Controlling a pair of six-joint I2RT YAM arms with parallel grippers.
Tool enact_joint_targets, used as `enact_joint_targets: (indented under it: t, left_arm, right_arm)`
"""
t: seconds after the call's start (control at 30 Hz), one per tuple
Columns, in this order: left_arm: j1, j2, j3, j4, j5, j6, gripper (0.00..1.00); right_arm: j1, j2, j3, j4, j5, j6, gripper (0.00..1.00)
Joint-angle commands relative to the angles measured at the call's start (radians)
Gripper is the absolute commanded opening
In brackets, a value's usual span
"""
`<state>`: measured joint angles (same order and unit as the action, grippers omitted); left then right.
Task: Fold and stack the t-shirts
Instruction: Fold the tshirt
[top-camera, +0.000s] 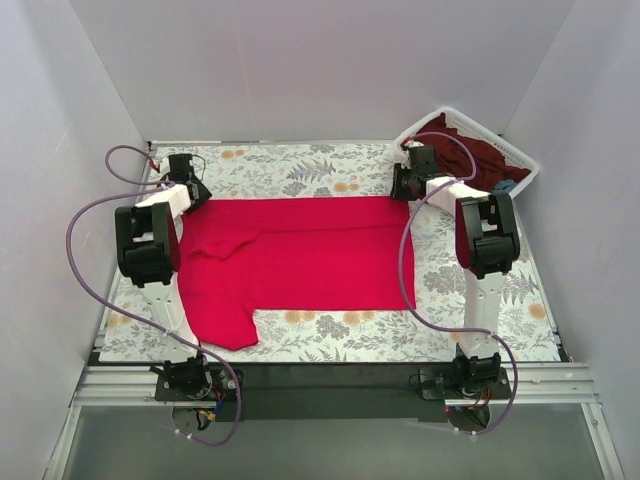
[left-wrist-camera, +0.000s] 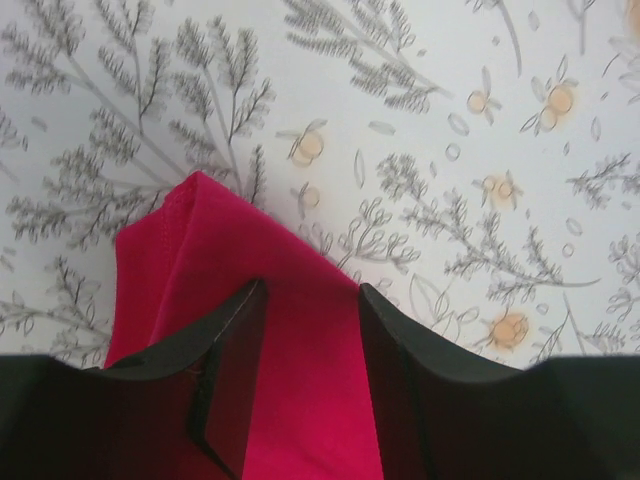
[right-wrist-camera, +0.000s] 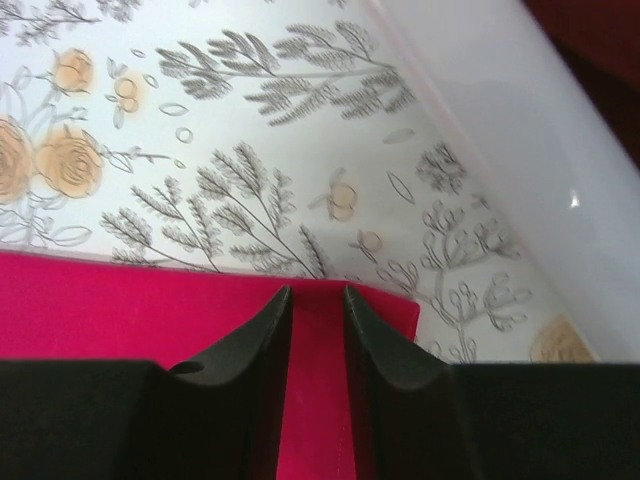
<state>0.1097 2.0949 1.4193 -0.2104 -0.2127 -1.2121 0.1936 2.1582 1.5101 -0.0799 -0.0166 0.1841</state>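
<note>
Crimson knit, matte and limp: the crimson t-shirt lies flat on the floral table cover, with one sleeve spilling off its near-left corner.

Risks, nearest first:
- That sleeve is free of any hold. If the far edge gets drawn over, I judge it may drag or tuck under crooked.
- At the shirt's far-left corner my left gripper is opening around a tented fold of hem. Cloth this thin could slide out.
- At its far-right corner my right gripper has its jaws close together, with red filling the slit. It is opening, letting go of the hem.
- Uneven lift between the two would skew the fold.
- Just beyond that corner stands the white basket. A wide swing could clip its wall.

Materials:
- Cover: smooth, printed with ferns and pale orange blooms.
- Hem: stitched, doubled.
- Fingers: hard, black, tapered.
- Basket: glossy plastic, holding a crumpled maroon shirt and a scrap of teal.
</note>
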Motion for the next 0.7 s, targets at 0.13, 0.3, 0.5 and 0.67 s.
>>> enact_joint_targets:
  t: [0.13, 0.3, 0.5, 0.67]
  left_arm:
    - [0.016, 0.034, 0.151, -0.118, 0.041, 0.111, 0.61]
    - [-0.059, -0.143, 0.138, -0.224, -0.025, 0.137, 0.72]
    - [-0.319, -0.36, -0.117, -0.267, -0.298, 0.253, 0.72]
    - [-0.476, -0.403, -0.278, -0.227, -0.474, 0.373, 0.72]
  right_arm:
    - [-0.013, 0.01, 0.11, -0.033, -0.077, -0.02, 0.38]
    - [0.029, -0.134, 0.092, -0.103, -0.114, -0.04, 0.47]
    - [0.127, -0.36, -0.115, -0.127, -0.1, -0.093, 0.61]
    - [0.197, -0.509, -0.322, -0.147, -0.085, -0.132, 0.78]
